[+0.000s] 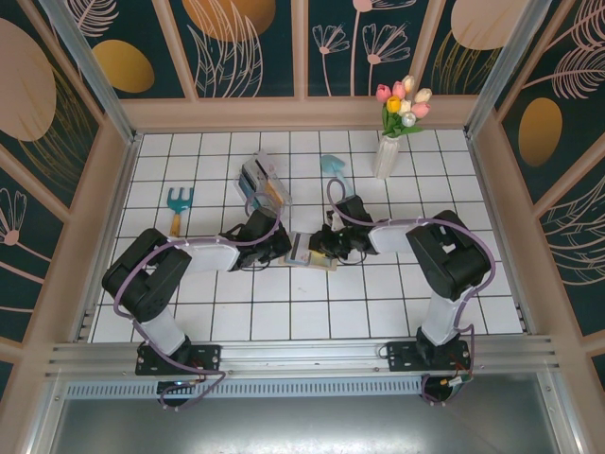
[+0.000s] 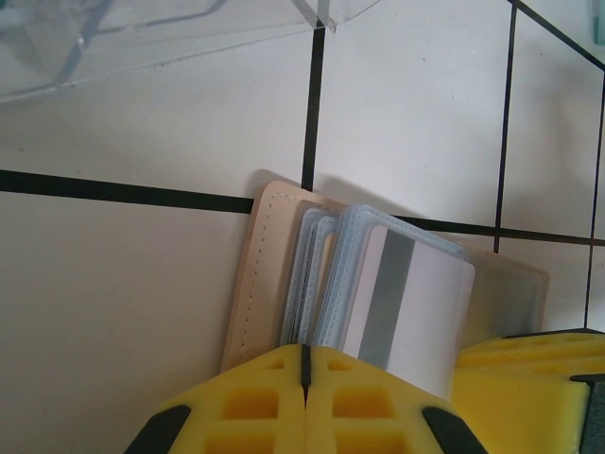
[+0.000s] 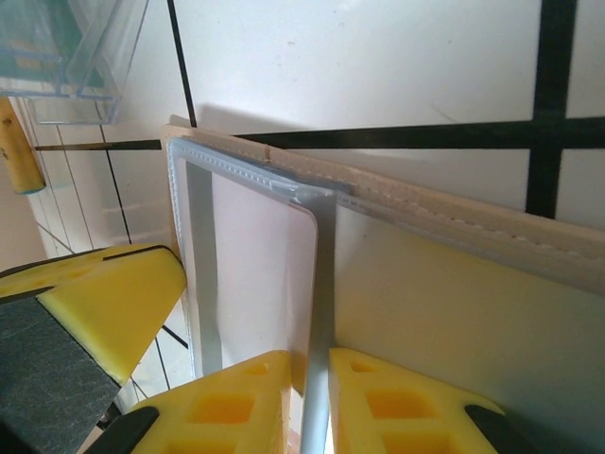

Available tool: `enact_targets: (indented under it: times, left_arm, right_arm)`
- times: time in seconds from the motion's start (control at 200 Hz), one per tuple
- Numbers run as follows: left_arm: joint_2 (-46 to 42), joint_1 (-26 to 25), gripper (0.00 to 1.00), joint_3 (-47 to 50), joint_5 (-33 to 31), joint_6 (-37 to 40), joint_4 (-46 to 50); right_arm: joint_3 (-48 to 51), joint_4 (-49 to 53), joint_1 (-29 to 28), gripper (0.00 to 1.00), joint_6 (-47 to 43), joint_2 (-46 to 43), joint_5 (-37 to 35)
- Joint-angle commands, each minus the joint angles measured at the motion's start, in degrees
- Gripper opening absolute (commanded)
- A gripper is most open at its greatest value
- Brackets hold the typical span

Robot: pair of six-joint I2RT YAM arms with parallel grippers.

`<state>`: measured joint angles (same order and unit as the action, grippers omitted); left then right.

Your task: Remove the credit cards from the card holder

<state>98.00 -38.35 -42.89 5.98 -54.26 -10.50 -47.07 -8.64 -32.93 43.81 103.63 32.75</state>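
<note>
On the tiled surface (image 1: 312, 312), holds part-open right jaws at white card's edge, rests fully closed left jaws on tan card holder (image 2: 253, 274); leaf-patterned walls (image 1: 246, 47) around.

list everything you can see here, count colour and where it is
table: 1, white tiles with dark lines, under everything
holder: 1, tan with clear sleeves, mid-table between the grippers
card: 1 seen, white with grey stripe, in a sleeve of the holder
rack: 1, clear, behind the holder
rake: 1, blue head, yellow handle, left side
vase: 1, white, back right
tulips: 1 bunch, pink, yellow, white, in the vase
small object: 1, light blue, left of the vase, too small to name
left gripper: 1, yellow, shut, at the holder's edge
right gripper: 1, yellow, part open at a thin sleeve edge of the holder
</note>
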Motion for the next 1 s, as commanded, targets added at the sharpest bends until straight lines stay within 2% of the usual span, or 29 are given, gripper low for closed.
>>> enact_targets:
  times: [0.0,0.21,0.641,0.996]
  left_arm:
    - [2.46,-0.22,0.02,2.09,0.57,-0.41,5.25]
    - [2.46,-0.17,0.02,2.04,0.27,-0.67,5.41]
    - [3.08,-0.17,0.01,2.2,0.45,-0.15,6.16]
    - [3.34,-0.23,0.01,2.16,0.89,0.28,6.02]
  right_arm:
    - [1.58,-3.49,0.33,0.2,-1.1,-0.61,1.15]
    - [2.64,-4.56,0.85,0.17,-0.67,-0.64,1.2]
    - [4.09,-9.66,1.21,0.18,0.48,-0.49,4.15]
    - [3.97,-10.03,1.27,0.18,0.95,0.0,4.21]
